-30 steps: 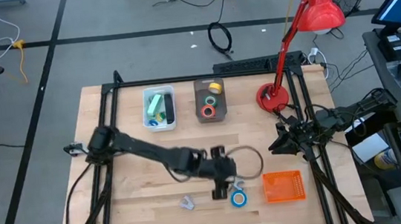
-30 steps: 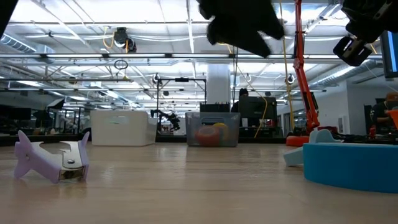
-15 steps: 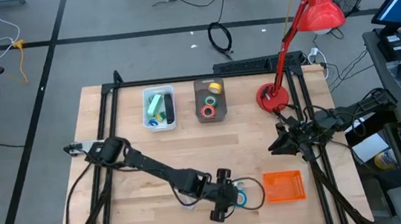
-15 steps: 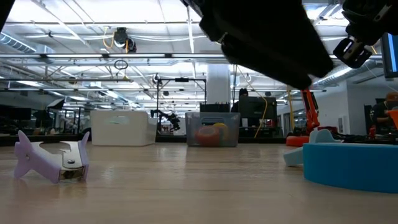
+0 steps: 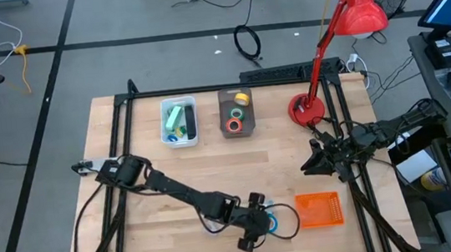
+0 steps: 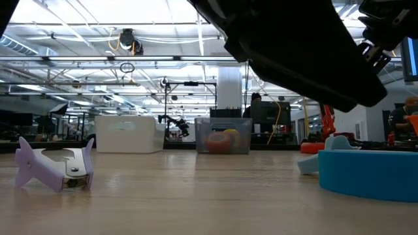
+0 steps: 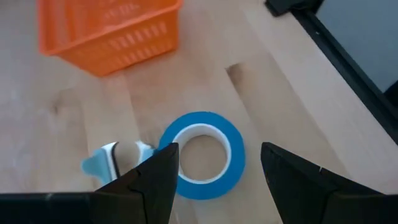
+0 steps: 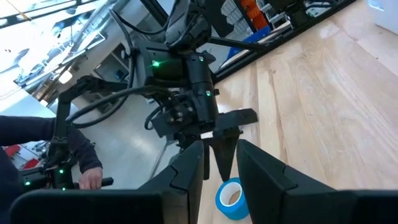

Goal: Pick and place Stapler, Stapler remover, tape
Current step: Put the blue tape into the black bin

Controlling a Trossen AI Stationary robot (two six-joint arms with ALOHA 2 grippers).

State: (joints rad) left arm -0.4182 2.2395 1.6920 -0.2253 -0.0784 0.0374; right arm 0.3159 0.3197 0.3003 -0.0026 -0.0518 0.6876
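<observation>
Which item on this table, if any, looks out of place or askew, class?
The purple stapler remover lies tipped on its side on the bare table, away from the bins. The blue tape also lies loose, beneath the open left gripper. Nothing looks spilled or damaged.

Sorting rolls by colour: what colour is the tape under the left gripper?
Blue tape; clearest in the left wrist view.

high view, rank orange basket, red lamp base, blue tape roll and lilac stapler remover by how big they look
1. orange basket
2. red lamp base
3. blue tape roll, partly hidden under the left pincer, so unsure.
The lilac stapler remover is hidden by the arm: not ranked.
</observation>
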